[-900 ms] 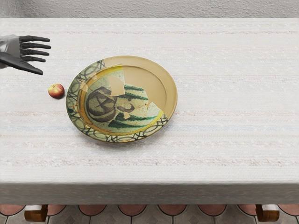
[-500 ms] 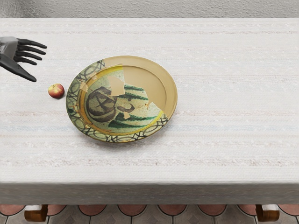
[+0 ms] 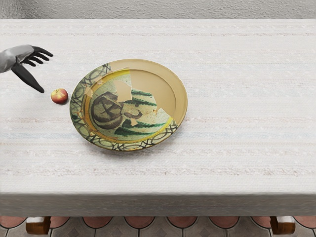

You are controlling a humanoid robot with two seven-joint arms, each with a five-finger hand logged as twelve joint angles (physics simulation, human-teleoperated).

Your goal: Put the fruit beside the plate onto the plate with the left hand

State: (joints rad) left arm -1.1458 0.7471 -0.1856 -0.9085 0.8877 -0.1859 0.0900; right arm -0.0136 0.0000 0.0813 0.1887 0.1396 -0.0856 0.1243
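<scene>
Your surface (image 3: 237, 148): pale cloth, faint stripes. Grey wall (image 3: 158, 9) behind. Below the front edge you see reddish rounded floor tiles (image 3: 139, 220), two wooden legs (image 3: 37, 225).

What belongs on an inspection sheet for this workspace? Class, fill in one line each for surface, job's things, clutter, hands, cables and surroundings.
Surface: table under a pale, faintly striped cloth.
Job's things: small red-yellow fruit on the cloth close beside the left rim of the plate, not on it; the plate is patterned, with golden patches.
Clutter: nothing seen.
Hands: left hand open, up and left of the fruit in the picture, holding nothing; right hand not in view.
Cables: nothing seen.
Surroundings: grey wall behind, tiled floor below.
</scene>
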